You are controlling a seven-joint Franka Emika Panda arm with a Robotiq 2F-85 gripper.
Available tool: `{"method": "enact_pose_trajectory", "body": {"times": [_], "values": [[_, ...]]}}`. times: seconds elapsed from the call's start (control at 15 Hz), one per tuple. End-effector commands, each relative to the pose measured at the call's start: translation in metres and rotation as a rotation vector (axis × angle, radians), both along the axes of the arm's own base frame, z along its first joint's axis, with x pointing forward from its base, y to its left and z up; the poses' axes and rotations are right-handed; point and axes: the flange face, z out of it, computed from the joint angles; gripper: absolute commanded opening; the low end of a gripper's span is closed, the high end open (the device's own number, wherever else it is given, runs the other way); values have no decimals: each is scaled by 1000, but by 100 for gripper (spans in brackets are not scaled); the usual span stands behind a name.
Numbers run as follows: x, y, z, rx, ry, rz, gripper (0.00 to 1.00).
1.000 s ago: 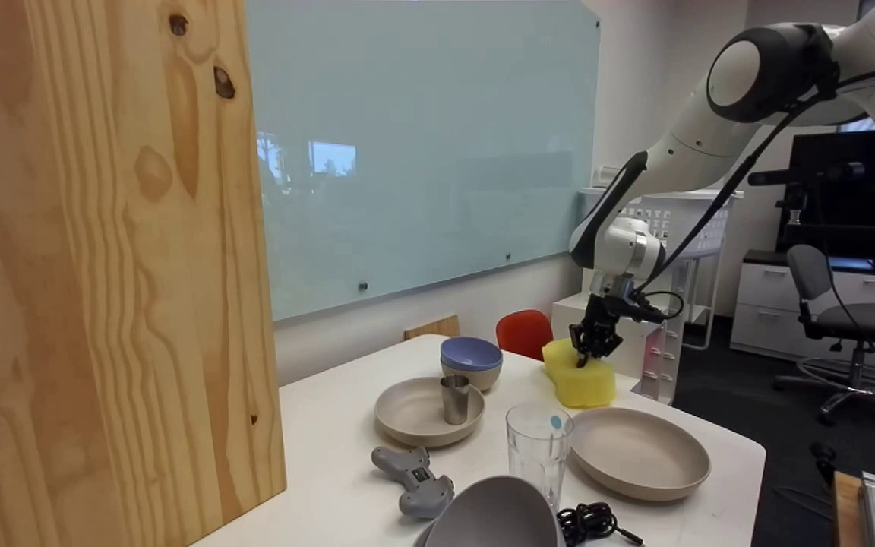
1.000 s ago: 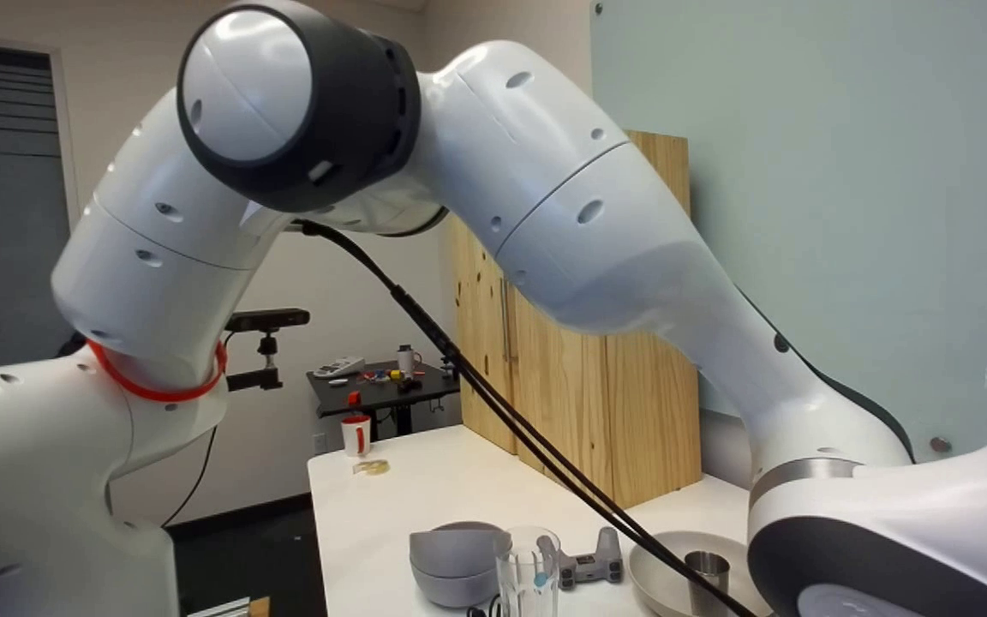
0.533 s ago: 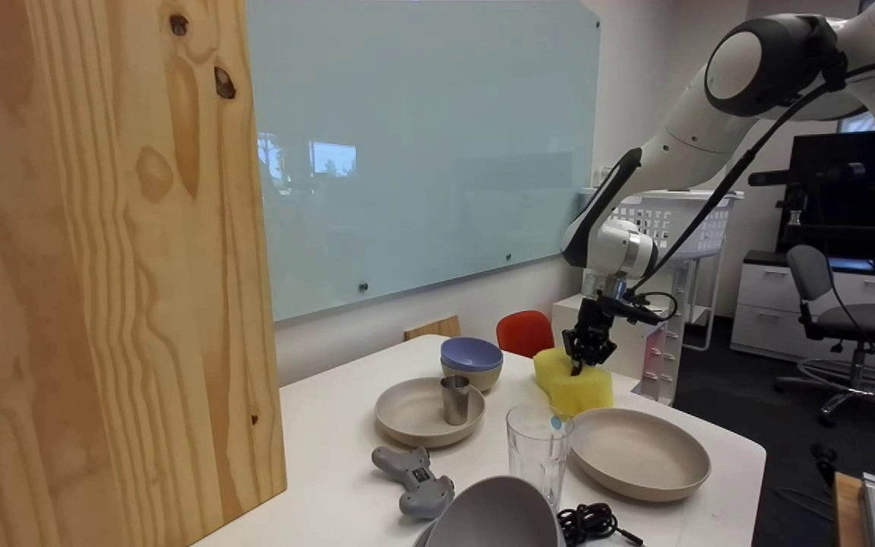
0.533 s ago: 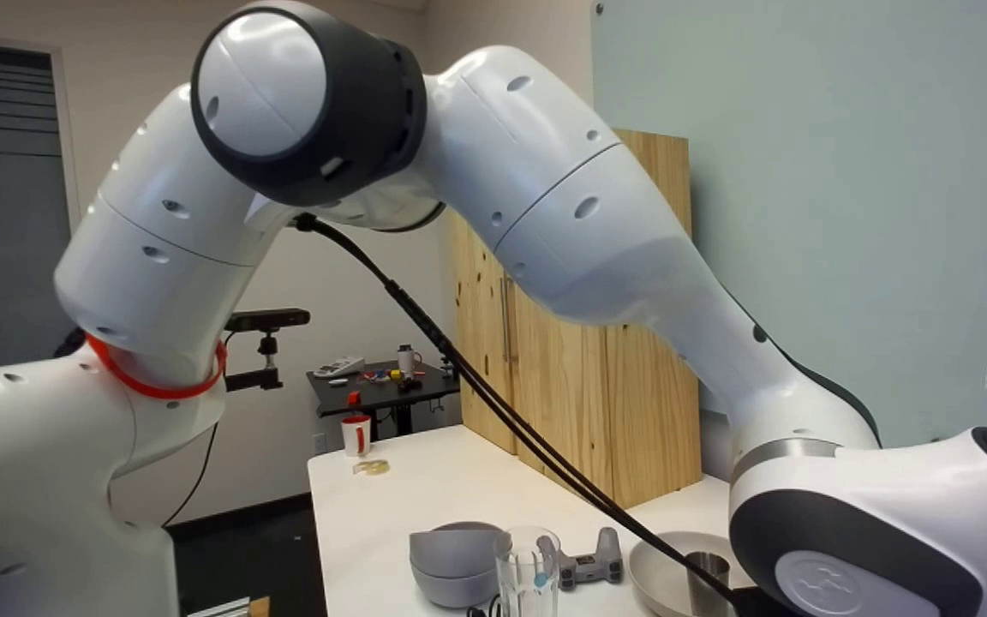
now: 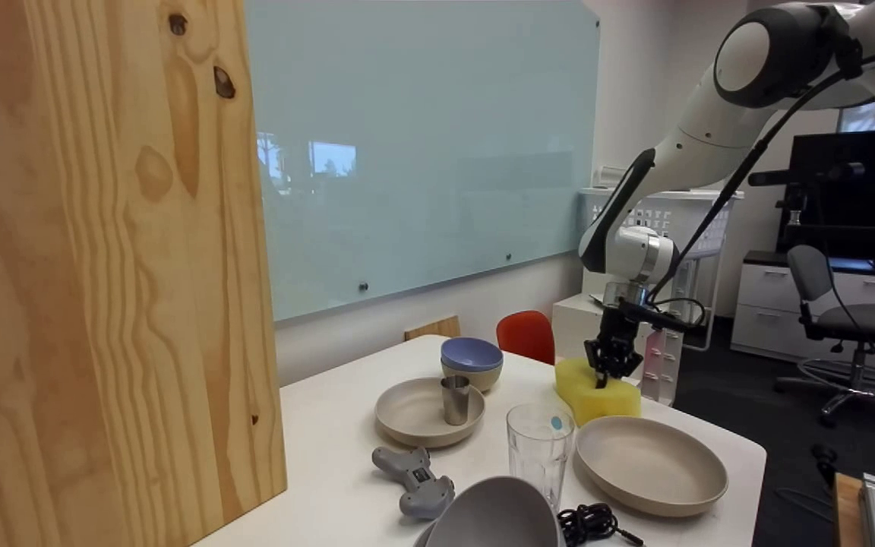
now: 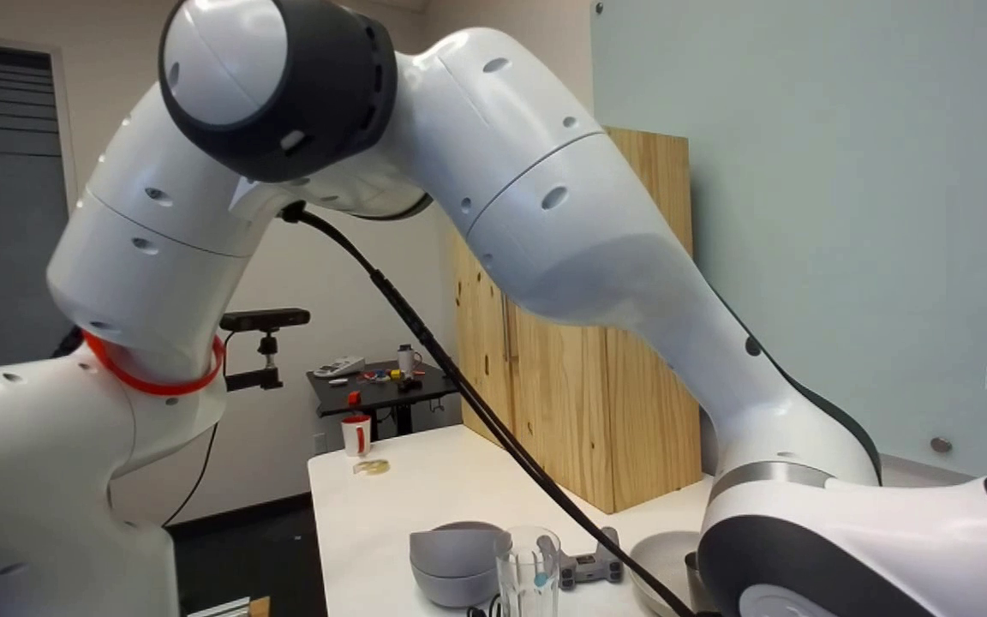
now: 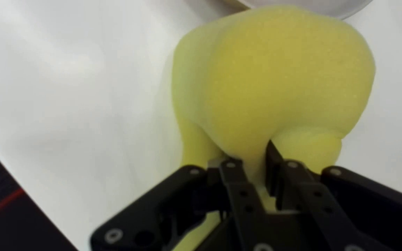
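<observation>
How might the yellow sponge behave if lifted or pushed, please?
The yellow sponge is probably soft, since it pinches narrow in the gripper. Its foam-like surface suggests it is light for its bulk. Its blocky shape seems unlikely to roll.

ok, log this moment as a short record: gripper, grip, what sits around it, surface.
gripper: black two-finger gripper, closed
held: thick yellow foam sponge with a wavy outline, pinched in the gripper
nearest: round shallow beige dish, beside the sponge; touching or not, cannot tell
also there: another round beige dish, a tapered steel cup standing in it
bowls: blue bowl stacked on a beige bowl; tilted grey bowl
other: clear glass tumbler; grey plastic game controller; coiled black cable
surface: white table
</observation>
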Motion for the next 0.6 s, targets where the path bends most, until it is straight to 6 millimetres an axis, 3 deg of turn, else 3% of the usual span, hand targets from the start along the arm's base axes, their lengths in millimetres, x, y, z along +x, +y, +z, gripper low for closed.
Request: {"method": "enact_pose_trajectory", "body": {"times": [0.0, 0.27, 0.53], "values": [[-37, -5, -12, 0, 50, -56, 5], [-50, -25, -11, -45, 81, -85, 5], [-51, -44, -6, -78, 90, -103, 5]]}}
